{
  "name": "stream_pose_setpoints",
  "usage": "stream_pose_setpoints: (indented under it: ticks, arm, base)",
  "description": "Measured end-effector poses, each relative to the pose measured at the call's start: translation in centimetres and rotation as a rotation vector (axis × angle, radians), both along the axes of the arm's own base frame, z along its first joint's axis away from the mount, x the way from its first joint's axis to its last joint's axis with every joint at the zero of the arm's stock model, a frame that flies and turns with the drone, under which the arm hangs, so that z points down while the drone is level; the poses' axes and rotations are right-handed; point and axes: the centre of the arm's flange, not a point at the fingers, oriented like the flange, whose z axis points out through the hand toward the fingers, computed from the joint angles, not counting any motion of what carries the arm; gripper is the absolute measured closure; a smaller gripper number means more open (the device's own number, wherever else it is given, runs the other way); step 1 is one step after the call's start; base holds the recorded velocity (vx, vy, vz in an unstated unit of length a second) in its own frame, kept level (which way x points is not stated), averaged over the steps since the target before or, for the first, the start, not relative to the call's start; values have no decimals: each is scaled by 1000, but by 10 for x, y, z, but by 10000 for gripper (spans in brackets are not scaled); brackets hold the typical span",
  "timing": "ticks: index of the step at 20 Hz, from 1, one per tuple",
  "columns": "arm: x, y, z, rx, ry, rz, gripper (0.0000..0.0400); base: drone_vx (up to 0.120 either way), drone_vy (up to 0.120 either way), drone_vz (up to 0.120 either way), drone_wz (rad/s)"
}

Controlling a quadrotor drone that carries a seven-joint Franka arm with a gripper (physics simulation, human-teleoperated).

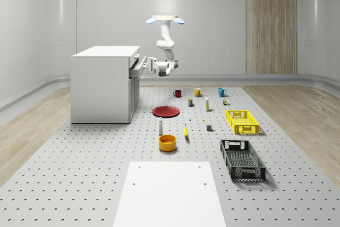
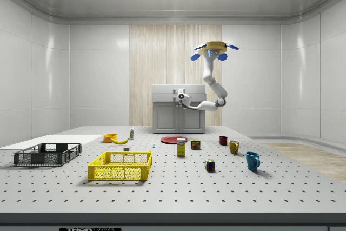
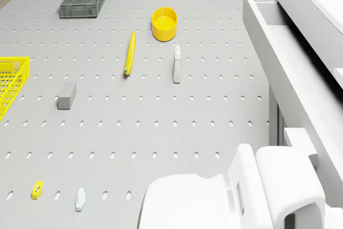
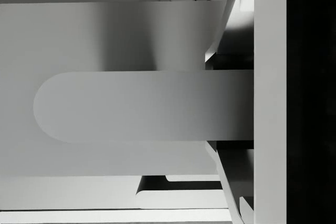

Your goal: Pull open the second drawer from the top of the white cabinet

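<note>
Drawer (image 1: pixel 139 66) near the top of the white cabinet (image 1: pixel 103 86) stands partly out from the cabinet front, and the claw (image 1: pixel 151 67) is directly at its front face. In the wrist view the rounded handle (image 4: pixel 142 106) of the drawer is very close before the claw. Whether the claw is spread or pinching the handle, I cannot tell. In the drone view the long front panel of the drawer (image 3: pixel 268 41) sticks out over the bench (image 3: pixel 161 132).

Behind the claw the white arm (image 1: pixel 166 43) bends upward to the drone (image 1: pixel 166 19). The drone hovers in the air above the claw, in front of the cabinet and higher than the cabinet top. In the side view the claw (image 2: pixel 181 97) is at the cabinet front, and the drone (image 2: pixel 214 50) hangs above it.

Below the claw, on the bench, lies a red plate (image 1: pixel 166 111). A little beyond it, away from the cabinet, stand a red mug (image 1: pixel 177 93), a yellow mug (image 1: pixel 197 92) and a blue mug (image 1: pixel 222 92). Farther from the claw are a white bottle (image 1: pixel 160 126), a banana (image 1: pixel 186 131) and a yellow bowl (image 1: pixel 167 142). The farthest things are a yellow crate (image 1: pixel 243 121) and a black crate (image 1: pixel 242 159).
</note>
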Motion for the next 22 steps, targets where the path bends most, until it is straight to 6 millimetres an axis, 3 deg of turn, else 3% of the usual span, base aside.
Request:
stream_pose_setpoints:
  ticks: [22]
  arm:
    - [0,-55,0,0,-17,0,288]
  base:
    - [0,0,0,0]
